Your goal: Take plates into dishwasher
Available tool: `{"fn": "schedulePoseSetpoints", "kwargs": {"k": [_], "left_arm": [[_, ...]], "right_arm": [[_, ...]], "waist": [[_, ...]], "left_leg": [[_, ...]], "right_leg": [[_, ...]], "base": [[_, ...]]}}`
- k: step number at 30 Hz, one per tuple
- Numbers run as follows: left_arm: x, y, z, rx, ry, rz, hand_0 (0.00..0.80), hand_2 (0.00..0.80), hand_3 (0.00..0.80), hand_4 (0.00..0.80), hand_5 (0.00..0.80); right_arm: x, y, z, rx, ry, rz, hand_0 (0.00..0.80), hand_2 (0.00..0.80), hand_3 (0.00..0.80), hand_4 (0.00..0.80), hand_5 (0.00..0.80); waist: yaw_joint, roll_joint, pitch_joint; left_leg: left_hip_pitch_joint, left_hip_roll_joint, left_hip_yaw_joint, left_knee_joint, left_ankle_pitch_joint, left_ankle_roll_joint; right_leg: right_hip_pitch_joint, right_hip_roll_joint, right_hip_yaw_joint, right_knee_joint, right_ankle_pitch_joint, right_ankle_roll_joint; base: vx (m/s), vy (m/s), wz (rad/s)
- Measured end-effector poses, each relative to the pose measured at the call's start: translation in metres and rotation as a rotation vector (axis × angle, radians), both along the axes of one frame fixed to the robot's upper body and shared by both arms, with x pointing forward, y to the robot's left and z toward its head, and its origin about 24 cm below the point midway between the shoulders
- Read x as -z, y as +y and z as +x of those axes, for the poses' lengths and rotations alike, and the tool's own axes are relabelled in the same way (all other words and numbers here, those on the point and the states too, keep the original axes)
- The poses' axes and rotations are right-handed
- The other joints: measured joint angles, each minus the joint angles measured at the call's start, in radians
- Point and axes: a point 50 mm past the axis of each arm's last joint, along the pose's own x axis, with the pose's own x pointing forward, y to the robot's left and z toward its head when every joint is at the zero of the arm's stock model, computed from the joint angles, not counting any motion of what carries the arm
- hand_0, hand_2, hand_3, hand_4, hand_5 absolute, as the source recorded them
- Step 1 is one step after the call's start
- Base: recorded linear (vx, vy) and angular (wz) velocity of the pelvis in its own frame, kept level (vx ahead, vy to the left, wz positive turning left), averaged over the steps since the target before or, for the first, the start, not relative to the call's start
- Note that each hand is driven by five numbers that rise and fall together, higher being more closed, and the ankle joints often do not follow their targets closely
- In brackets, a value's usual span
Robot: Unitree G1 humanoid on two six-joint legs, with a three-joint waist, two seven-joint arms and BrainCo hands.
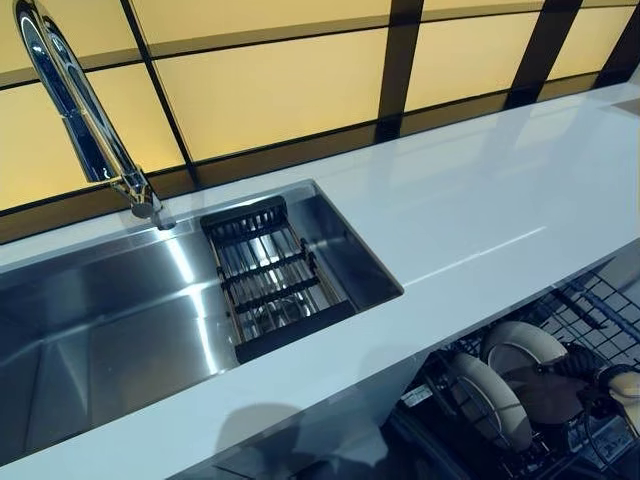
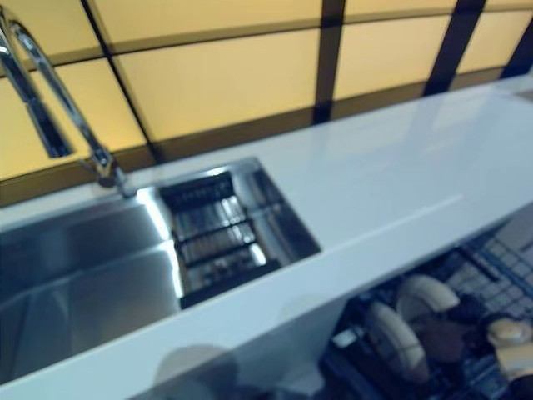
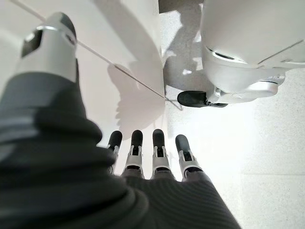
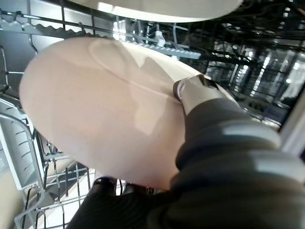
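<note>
In the right wrist view a large cream plate (image 4: pixel 95 109) fills the picture, and my right hand (image 4: pixel 195 93) is shut on it with the thumb pressed on its face. The plate hangs among the wires of the dishwasher rack (image 4: pixel 28 143), under the rim of another plate (image 4: pixel 157 9). From the head, my right hand (image 1: pixel 555 392) shows low in the dishwasher rack (image 1: pixel 590 310), under the counter edge. One cream plate stands on edge there beside the one it holds. My left hand (image 3: pixel 159 148) shows only in its own wrist view, open, fingers straight down toward the floor.
A white counter (image 1: pixel 480 200) runs across above the dishwasher. A steel sink (image 1: pixel 110 330) on the left holds a black drainer basket (image 1: pixel 270 280), with a chrome tap (image 1: pixel 80 110) behind it. A yellow tiled wall stands at the back.
</note>
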Motion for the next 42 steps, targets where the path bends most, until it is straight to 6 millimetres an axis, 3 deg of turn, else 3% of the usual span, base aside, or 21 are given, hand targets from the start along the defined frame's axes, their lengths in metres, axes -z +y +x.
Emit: {"fn": "schedulePoseSetpoints", "kwargs": {"k": [23, 25, 26, 42], "left_arm": [[-0.002, 0.0, 0.009, -0.008, -0.034, -0.006, 0.0, 0.0, 0.0, 0.0, 0.0], [-0.002, 0.0, 0.01, -0.007, -0.035, -0.005, 0.0, 0.0, 0.0, 0.0, 0.0], [-0.002, 0.0, 0.01, -0.007, -0.035, -0.006, 0.0, 0.0, 0.0, 0.0, 0.0], [-0.003, 0.004, 0.01, -0.008, -0.025, 0.004, 0.0, 0.0, 0.0, 0.0, 0.0]], "right_arm": [[0.022, -0.006, -0.012, 0.021, 0.079, -0.012, 0.797, 0.797, 0.797, 0.797, 0.797], [0.023, -0.006, -0.013, 0.021, 0.079, -0.012, 0.518, 0.518, 0.518, 0.518, 0.518], [0.023, -0.006, -0.013, 0.022, 0.079, -0.012, 0.0, 0.0, 0.0, 0.0, 0.0], [0.021, -0.005, -0.012, 0.039, 0.076, 0.019, 0.0, 0.0, 0.0, 0.0, 0.0]], "waist": [[0.0, 0.007, 0.007], [0.0, 0.005, 0.008], [0.001, 0.004, 0.008], [-0.002, -0.028, 0.013]], "left_leg": [[-0.009, -0.003, -0.005, 0.0, 0.002, 0.002], [-0.009, -0.003, -0.005, 0.001, 0.002, 0.002], [-0.009, -0.003, -0.005, 0.0, 0.002, 0.002], [0.009, -0.003, -0.003, 0.0, 0.002, 0.003]], "right_leg": [[-0.003, -0.003, -0.014, 0.003, 0.004, -0.005], [-0.003, -0.003, -0.014, 0.003, 0.004, -0.005], [-0.003, -0.003, -0.014, 0.003, 0.004, -0.005], [0.012, -0.004, -0.013, 0.001, 0.004, -0.006]], "base": [[-0.001, 0.0, 0.0], [0.0, 0.0, 0.0], [0.0, 0.0, 0.0], [0.011, 0.004, 0.0]]}}
